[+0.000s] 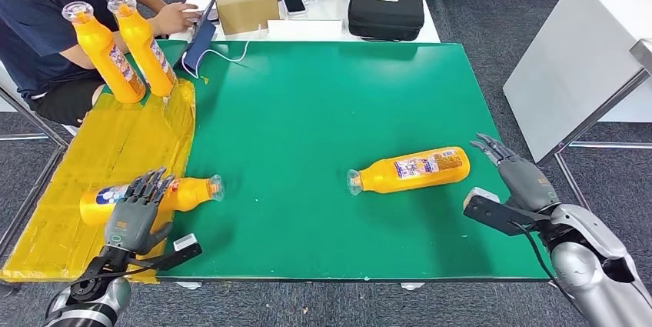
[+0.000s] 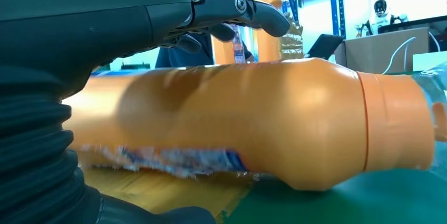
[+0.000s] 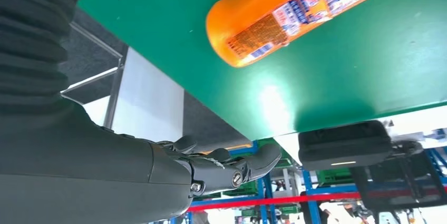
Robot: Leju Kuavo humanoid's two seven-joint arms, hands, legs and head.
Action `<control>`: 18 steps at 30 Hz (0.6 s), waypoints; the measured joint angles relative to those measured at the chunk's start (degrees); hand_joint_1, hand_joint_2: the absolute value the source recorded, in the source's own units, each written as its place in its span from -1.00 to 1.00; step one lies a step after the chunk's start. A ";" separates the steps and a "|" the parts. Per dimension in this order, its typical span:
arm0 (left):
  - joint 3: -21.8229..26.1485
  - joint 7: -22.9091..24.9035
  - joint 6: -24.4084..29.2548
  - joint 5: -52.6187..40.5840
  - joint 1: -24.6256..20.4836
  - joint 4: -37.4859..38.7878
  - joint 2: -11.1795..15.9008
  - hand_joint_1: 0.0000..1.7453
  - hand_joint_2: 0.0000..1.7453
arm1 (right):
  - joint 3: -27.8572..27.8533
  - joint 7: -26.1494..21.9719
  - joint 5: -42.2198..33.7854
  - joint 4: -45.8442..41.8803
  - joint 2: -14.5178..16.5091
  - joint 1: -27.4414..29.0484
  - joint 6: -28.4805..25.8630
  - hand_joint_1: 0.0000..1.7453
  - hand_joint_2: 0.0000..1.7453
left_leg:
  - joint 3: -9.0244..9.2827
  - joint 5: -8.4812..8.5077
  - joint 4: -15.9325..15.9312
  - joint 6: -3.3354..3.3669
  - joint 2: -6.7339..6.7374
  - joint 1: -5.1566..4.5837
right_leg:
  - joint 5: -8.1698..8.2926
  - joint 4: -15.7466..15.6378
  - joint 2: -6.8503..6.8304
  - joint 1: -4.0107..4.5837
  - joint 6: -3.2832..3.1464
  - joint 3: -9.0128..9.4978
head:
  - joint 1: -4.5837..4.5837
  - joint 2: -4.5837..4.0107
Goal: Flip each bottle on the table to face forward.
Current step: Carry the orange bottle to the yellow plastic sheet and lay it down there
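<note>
Orange bottle (image 1: 409, 171) lying flat (label up).

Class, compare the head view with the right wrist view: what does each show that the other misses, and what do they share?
Head view alone: the left hand resting over a lying bottle at the yellow mat, two standing bottles and a seated person.

Right wrist view alone: a red strip beyond the table.

Both: the right hand empty, fingers apart, just off the base of the labelled bottle lying on the green table.
</note>
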 joint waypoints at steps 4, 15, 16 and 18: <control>-1.51 -0.99 -0.58 1.78 -1.88 2.03 0.20 -1.00 -1.00 | 0.04 0.39 0.25 1.86 -0.70 -1.07 0.76 -1.00 1.00 | 0.03 0.10 0.00 0.12 -0.05 0.00 | -0.01 0.00 -0.09 0.00 -0.02 0.08 | 0.01 0.00; -4.20 -5.43 -3.94 9.18 -5.93 6.07 -0.39 -1.00 -1.00 | 4.77 0.94 4.84 10.76 1.06 -5.72 0.83 -1.00 1.00 | 0.01 0.24 0.01 0.26 -0.07 -0.05 | 0.14 0.01 -0.11 -0.06 0.13 0.08 | 0.01 0.00; -4.34 -5.64 -4.10 9.52 -6.07 6.21 -0.44 -1.00 -1.00 | 5.08 0.97 4.90 11.34 1.25 -6.00 0.80 -1.00 1.00 | 0.00 0.24 0.01 0.26 -0.07 -0.05 | 0.14 0.01 -0.11 -0.06 0.13 0.08 | 0.01 0.00; -4.54 -6.74 -4.96 11.22 -6.28 6.37 -0.56 -1.00 -1.00 | 5.60 1.06 5.14 12.40 1.57 -6.54 0.74 -1.00 1.00 | -0.01 0.23 0.01 0.26 -0.06 -0.05 | 0.14 0.01 -0.11 -0.06 0.13 0.06 | 0.01 0.00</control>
